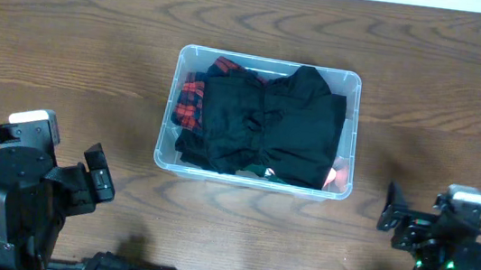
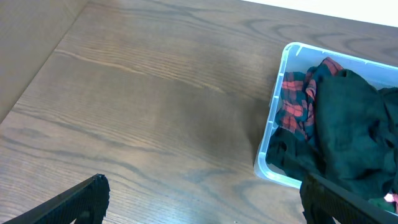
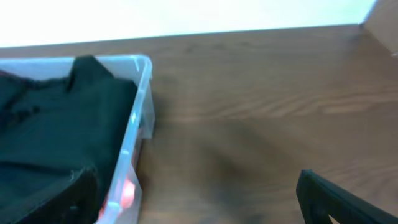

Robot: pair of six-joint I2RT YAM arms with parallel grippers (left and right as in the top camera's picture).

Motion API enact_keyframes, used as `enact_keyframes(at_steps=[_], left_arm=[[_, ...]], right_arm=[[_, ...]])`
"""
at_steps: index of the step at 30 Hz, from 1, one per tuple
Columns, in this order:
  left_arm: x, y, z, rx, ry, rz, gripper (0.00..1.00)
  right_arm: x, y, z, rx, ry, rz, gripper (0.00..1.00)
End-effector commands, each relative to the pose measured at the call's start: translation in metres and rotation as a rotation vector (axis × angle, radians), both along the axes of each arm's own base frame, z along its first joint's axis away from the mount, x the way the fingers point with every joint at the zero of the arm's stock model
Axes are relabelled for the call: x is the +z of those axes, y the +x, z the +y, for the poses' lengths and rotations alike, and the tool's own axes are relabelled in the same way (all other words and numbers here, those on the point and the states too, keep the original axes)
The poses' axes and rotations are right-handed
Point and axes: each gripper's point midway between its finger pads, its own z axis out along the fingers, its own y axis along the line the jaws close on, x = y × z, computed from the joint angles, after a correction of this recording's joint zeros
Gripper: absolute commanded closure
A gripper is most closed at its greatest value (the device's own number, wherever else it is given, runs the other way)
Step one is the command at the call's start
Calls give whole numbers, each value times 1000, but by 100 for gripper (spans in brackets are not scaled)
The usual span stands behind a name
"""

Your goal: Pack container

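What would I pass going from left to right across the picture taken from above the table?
left gripper → container, with a red plaid cloth and then a black garment inside it → right gripper

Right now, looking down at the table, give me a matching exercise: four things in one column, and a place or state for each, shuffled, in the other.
Things
1. container
2. black garment
3. red plaid cloth
4. left fingers

Places or states
A. tucked into the tub's far left corner
B. spread open, holding nothing, near the table's front edge
C. clear plastic, mid-table
D. lying on top, covering most of the contents

Pairs: 1-C, 2-D, 3-A, 4-B
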Motion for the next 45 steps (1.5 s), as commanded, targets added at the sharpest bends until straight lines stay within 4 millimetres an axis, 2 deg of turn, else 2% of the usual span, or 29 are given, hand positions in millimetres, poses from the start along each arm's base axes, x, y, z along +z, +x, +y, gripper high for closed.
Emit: enact_keyframes(at_steps=[1, 13, 23, 45], left_arm=[[0, 0, 3, 15, 7, 1, 2], [0, 0, 3, 15, 7, 1, 2], [0, 0, 3, 15, 7, 1, 2], [0, 0, 3, 15, 7, 1, 2]], right_arm=[[-23, -1, 5, 27, 11, -21, 1], [-85, 4, 5, 29, 12, -13, 1], [-114, 16, 5, 30, 13, 0, 1], [-114, 19, 5, 31, 12, -15, 1]])
